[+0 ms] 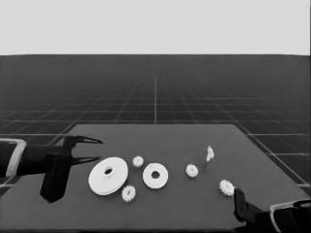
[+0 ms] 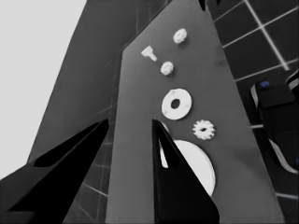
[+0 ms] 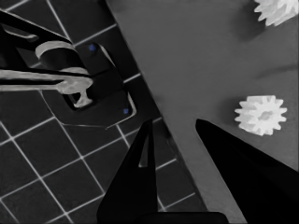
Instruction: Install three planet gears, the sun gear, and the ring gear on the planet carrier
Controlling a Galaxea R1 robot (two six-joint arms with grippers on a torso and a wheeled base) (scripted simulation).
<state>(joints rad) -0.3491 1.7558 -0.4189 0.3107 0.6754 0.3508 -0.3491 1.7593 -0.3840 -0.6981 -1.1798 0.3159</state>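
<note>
1. Surface: dark flat desk [image 1: 160,204], edges straight; beyond it a dark floor w/ pale grid lines [image 1: 155,92] out to the horizon, pale blank band above.
2. Count on desk: 2 round holed parts, 4 small toothed gears, 1 thin white piece = 7 white parts.
3. Larger white flat round part w/ small centre hole and stepped rim [image 1: 108,175] lies flat toward the desk's left end. Landmark for the rest.
4. Smaller white round part w/ wide centre hole [image 1: 155,175] lies flat just right of the larger part, apart from it.
5. Gears, small white toothed wheels: one [image 1: 138,161] behind the gap between the two round parts; one [image 1: 128,193] in front of the larger part's right edge, very near or touching; one [image 1: 192,170] right of the smaller part; one [image 1: 226,187] farthest right, well apart from the larger part.
6. Thin white piece [image 1: 209,154] stands upright far right of the larger part, behind the third gear.
7. Left gripper [image 1: 95,150] waits just left of the larger part, fingers spread, nothing between them.
8. Right gripper [image 3: 187,135] parked at the desk's near right corner, near the farthest gear; fingers apart, empty.
</note>
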